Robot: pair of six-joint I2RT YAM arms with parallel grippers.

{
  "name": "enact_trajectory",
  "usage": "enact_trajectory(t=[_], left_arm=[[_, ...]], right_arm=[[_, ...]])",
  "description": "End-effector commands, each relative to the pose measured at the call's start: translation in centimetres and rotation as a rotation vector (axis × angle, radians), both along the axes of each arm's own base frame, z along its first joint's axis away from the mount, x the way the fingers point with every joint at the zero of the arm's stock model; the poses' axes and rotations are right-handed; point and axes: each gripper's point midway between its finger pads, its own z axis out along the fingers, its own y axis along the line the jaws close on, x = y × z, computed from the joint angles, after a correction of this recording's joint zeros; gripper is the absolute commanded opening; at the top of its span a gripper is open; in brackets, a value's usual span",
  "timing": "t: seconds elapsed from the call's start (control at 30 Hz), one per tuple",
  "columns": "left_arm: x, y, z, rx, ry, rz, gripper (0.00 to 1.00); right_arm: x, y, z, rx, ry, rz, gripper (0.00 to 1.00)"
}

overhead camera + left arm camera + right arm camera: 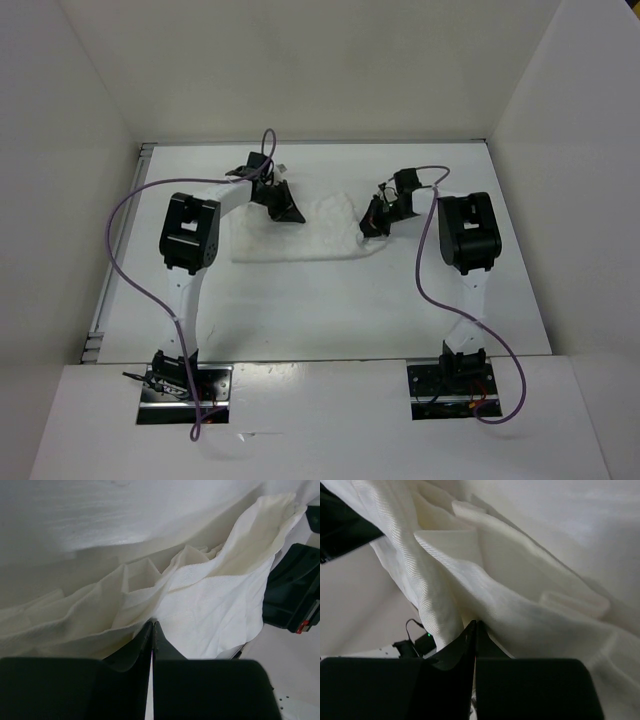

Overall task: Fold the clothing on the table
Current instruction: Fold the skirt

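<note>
You are handling a thin, soft white garment (300, 235). It looks light and limp and likely to sag and bunch, so take it by an edge or corner and keep it taut between both claws. It lies on the worktop (320, 310) toward the far side, between the two arms. Your left claw (152, 626) is clenched on a pinch of its fabric, with folds fanning away from the tips. Your right claw (475, 625) is likewise clenched on a gathered edge, the cloth draping up and past it.

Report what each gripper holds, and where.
Both pinch the clothing: the left gripper on its far edge, the right gripper near its far right corner.
</note>
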Motion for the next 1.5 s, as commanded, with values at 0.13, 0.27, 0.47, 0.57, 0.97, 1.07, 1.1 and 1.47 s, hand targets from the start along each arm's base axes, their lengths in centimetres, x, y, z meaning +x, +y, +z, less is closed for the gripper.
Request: enact_trajectory(t=[0.13,0.27,0.47,0.57,0.97,1.07,1.1,1.47], left_arm=[[1.4,0.3,-1.5,0.066,-0.037,-0.013,0.06],[1.7,0.2,-1.4,0.066,-0.039,-0.013,0.06],[1.7,0.2,-1.4,0.065,-0.039,-0.013,0.06],[1.5,0.4,-1.7,0.076,-0.032,-0.009,0.06],[0.9,0.0,1.4,0.034,-0.078,-0.033,0.15],[0.9,0.3,4.0,0.042,-0.129,-0.044,0.2],[1.0,0.3,5.0,0.041,-0.158,-0.051,0.22],[-2.4,0.1,4.6,-0.016,-0.108,-0.092,0.27]], right_arm=[[-4.6,0.2,1.4,0.069,0.03,0.166,0.03],[-7.3,-0.3,1.8,0.059,0.054,0.189,0.03],[-10.7,-0.5,3.7,0.102,0.066,0.211,0.03],[-12.1,-0.4,5.5,0.132,0.051,0.223,0.03],[-13.7,-1.8,12.8,0.001,-0.105,0.15,0.31],[-11.5,-3.7,12.7,-0.023,-0.119,-0.006,0.65],[-11.5,-4.2,11.8,-0.041,-0.074,-0.071,0.7],[-7.0,-6.6,6.0,-0.171,-0.037,-0.292,0.95]])
